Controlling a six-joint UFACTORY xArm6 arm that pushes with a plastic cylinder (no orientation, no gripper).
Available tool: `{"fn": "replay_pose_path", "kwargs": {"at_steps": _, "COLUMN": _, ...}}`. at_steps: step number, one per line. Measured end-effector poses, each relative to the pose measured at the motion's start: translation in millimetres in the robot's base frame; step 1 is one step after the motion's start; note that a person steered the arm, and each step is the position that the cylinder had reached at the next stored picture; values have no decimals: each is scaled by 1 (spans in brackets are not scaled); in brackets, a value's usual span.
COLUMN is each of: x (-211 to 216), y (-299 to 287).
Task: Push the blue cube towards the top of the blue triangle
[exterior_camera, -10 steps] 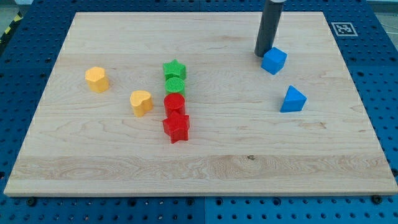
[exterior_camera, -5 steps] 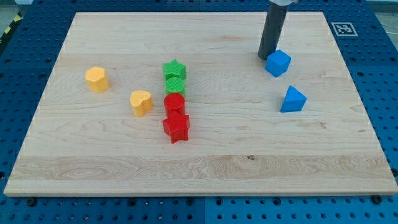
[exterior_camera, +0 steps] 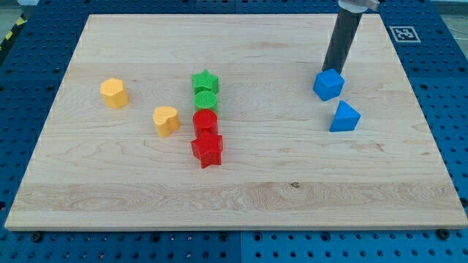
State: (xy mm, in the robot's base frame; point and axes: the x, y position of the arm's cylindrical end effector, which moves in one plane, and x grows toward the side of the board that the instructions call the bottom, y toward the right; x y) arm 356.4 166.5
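Pressing against the far edge of the blue cube (exterior_camera: 328, 85), the tip (exterior_camera: 333, 70) of the dark rod (exterior_camera: 342, 40) is resting on the wooden surface (exterior_camera: 146, 197); being a bare rod and no hand, it is gripping nothing. The blue cube is sitting on the right side of the surface, just on the far side of the blue triangle (exterior_camera: 344, 117) and slightly to its left, with a thin gap showing between them. Well to the left, a green star (exterior_camera: 205, 80), green cylinder (exterior_camera: 206, 100), red cylinder (exterior_camera: 205, 120) and red star (exterior_camera: 208, 149) are standing in a tight far-to-near column. Two yellow blocks, one heart-shaped (exterior_camera: 166, 120) and one (exterior_camera: 114, 93) of unclear shape, are lying farther left.
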Motion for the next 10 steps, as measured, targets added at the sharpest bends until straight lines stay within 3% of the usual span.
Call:
{"fn": "replay_pose_path", "kwargs": {"at_steps": 8, "x": 18, "y": 2}}
{"fn": "replay_pose_path", "kwargs": {"at_steps": 10, "x": -1, "y": -8}}
